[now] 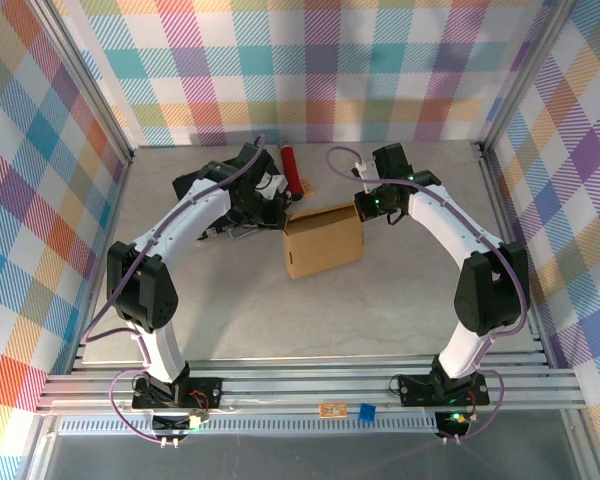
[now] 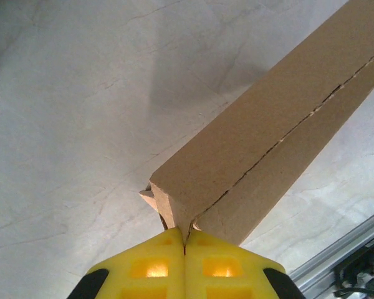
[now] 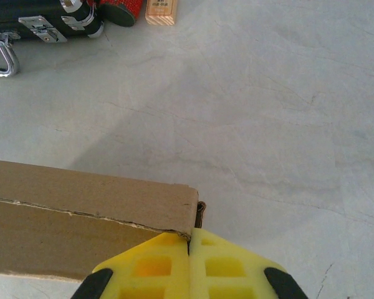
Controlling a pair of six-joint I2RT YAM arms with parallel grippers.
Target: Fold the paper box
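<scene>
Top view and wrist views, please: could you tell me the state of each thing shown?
box: folded closed, gripped at two corners.
left gripper: jaws shut on box.
right gripper: jaws shut on box.
case: closed.
red cylinder: lying down.

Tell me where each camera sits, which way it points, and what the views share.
Top external: above and behind the robot, looking down on the table; left arm and right arm meet at the box.
Left wrist: on the left arm, facing down over the left end effector, shut on a box corner.
Right wrist: on the right arm, facing past the right end effector, shut on another corner, toward the case.
Shared: all three show the box and table.
</scene>
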